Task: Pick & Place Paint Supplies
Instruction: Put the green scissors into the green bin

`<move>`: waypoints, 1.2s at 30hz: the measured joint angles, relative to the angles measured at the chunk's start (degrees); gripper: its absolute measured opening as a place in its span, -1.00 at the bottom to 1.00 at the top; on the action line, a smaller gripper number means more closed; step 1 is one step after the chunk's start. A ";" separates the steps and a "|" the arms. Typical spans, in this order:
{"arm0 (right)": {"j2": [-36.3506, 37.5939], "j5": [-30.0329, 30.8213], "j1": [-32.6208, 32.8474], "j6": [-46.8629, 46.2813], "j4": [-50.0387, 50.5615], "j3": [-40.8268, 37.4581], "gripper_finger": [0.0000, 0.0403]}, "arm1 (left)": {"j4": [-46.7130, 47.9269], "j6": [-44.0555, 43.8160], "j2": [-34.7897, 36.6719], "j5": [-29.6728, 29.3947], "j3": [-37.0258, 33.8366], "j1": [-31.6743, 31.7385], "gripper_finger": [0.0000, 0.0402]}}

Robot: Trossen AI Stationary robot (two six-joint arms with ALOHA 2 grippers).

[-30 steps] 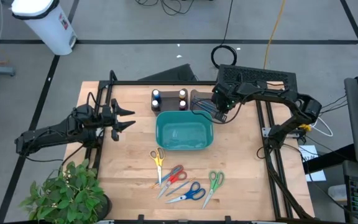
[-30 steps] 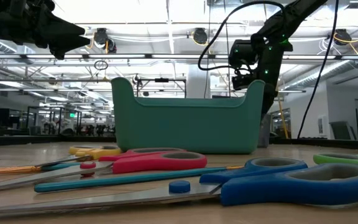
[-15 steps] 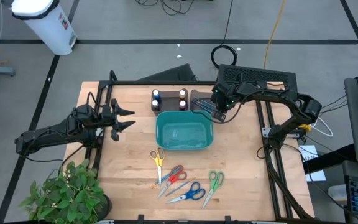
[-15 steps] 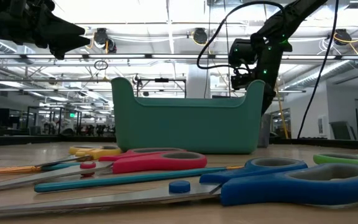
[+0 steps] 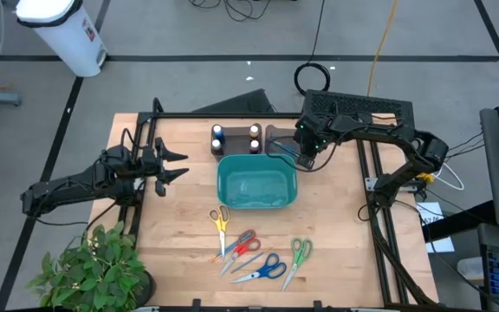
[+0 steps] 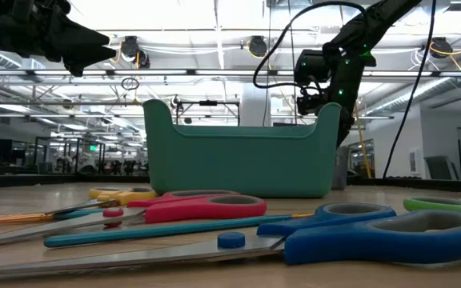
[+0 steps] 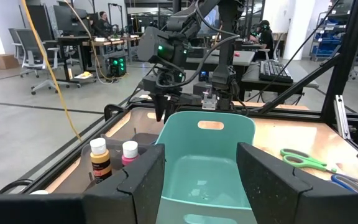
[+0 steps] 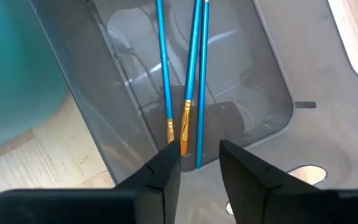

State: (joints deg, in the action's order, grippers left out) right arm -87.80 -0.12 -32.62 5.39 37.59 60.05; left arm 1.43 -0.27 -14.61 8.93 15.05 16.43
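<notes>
Three thin blue paintbrushes (image 8: 163,68) lie side by side in a clear grey tray (image 8: 263,87), two with their orange-banded ends toward my right gripper (image 8: 199,163), the third with its plain blue end. That gripper hangs over the tray's end (image 5: 304,154), slanting down, open. One brush's end (image 8: 197,163) stands between its fingers, apparently untouched. Small paint bottles (image 5: 217,135) (image 5: 255,133) stand upright on a dark holder left of the tray. My left gripper (image 5: 177,165) waits open, level, above the table's left side.
A teal bin (image 5: 256,187) sits mid-table, just in front of the tray and bottles. Several scissors (image 5: 249,251) lie spread near the front edge. A potted plant (image 5: 93,269) stands at the front left corner. Black frame rails (image 5: 375,208) run along the table's sides.
</notes>
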 joint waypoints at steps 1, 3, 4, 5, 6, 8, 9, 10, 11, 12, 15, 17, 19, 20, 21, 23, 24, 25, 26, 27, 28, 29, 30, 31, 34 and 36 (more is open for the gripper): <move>0.01 0.00 0.00 0.00 -0.05 0.00 -0.46 | 0.00 0.00 0.01 0.00 0.00 0.00 0.03; 0.14 0.00 0.00 0.00 -0.01 0.00 -0.43 | 0.00 0.00 0.00 0.00 0.00 0.00 0.03; 0.37 0.02 -0.02 0.00 0.16 0.00 -0.42 | 0.00 0.00 0.01 0.00 0.00 0.00 0.03; 0.75 0.03 0.00 0.00 0.26 0.00 -0.42 | 0.02 0.00 0.01 0.00 0.00 0.00 0.03; 1.24 0.02 0.00 0.00 0.33 0.00 -0.41 | 0.00 0.00 0.02 0.00 0.00 0.00 0.03; 2.64 0.04 0.07 0.00 0.47 0.00 -0.42 | 0.02 0.00 0.02 0.00 0.00 0.00 0.03; 3.58 0.02 0.09 0.00 0.57 0.00 -0.42 | 0.00 0.00 0.02 0.00 0.00 0.00 0.03; 4.71 0.02 0.09 -0.03 0.60 0.00 -0.43 | 0.00 0.00 0.02 0.00 0.00 0.00 0.03; 5.98 0.03 0.09 -0.20 0.60 0.00 -0.43 | 0.02 0.00 0.02 0.00 0.00 0.00 0.03; 7.37 0.02 0.09 -0.29 0.58 0.02 -0.44 | 0.01 0.00 0.01 -0.01 0.00 0.00 0.03; 11.79 0.03 0.09 -1.72 0.56 0.04 -0.47 | 0.02 0.00 0.02 -0.01 0.00 0.00 0.03; 14.86 0.02 0.13 -2.99 0.34 0.04 -0.48 | 0.00 0.00 0.02 -0.02 0.00 0.00 0.03; 17.69 0.02 0.16 -3.88 0.36 0.04 -0.48 | 0.01 0.00 0.01 -0.02 0.00 0.00 0.03; 18.98 0.02 0.25 -4.29 0.34 0.04 -0.48 | 0.00 0.00 0.02 -0.02 0.00 0.00 0.03; 20.13 0.04 0.44 -4.57 0.36 0.04 -0.48 | 0.02 0.00 0.01 0.00 0.00 0.00 0.03; 22.55 0.03 1.11 -4.72 -1.00 -0.90 -0.48 | 0.00 0.00 0.02 -0.02 0.00 0.00 0.03; 23.80 0.03 1.57 -4.69 -1.78 -1.79 -0.49 | 0.02 0.00 0.02 -0.02 0.00 0.00 0.03; 25.07 0.02 2.10 -4.68 -2.87 -2.92 -0.50 | 0.01 0.00 0.02 -0.02 0.00 0.00 0.03; 26.29 0.02 2.70 -4.68 -4.58 -4.28 -0.52 | 0.00 0.00 0.02 0.00 0.00 0.00 0.03; 27.57 0.02 3.32 -4.66 -6.36 -5.84 -0.53 | 0.02 0.00 0.02 -0.02 0.00 0.00 0.03; 28.95 0.00 3.99 -4.63 -8.13 -7.63 -0.55 | 0.02 0.00 0.02 -0.02 0.00 0.00 0.03; 30.32 0.02 4.63 -4.59 -9.95 -9.41 -0.56 | 0.00 0.00 0.02 -0.02 0.02 0.00 0.03; 31.66 0.02 5.35 -4.59 -11.90 -11.21 -0.58 | 0.01 0.00 0.02 0.00 0.00 0.00 0.03; 33.02 0.02 6.07 -4.57 -14.33 -13.25 -0.59 | 0.02 0.00 0.02 -0.01 0.00 0.00 0.03; 37.06 0.01 8.52 -4.70 -21.43 -19.41 -0.62 | 0.02 0.00 0.02 0.00 0.00 0.00 0.03; 39.43 0.01 10.35 -4.72 -27.01 -23.48 -0.64 | 0.00 0.00 0.01 -0.02 0.01 0.00 0.03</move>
State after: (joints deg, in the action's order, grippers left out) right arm -48.37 -0.11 -22.27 0.67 10.58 36.57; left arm 1.43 -0.27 -14.60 8.91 15.06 16.43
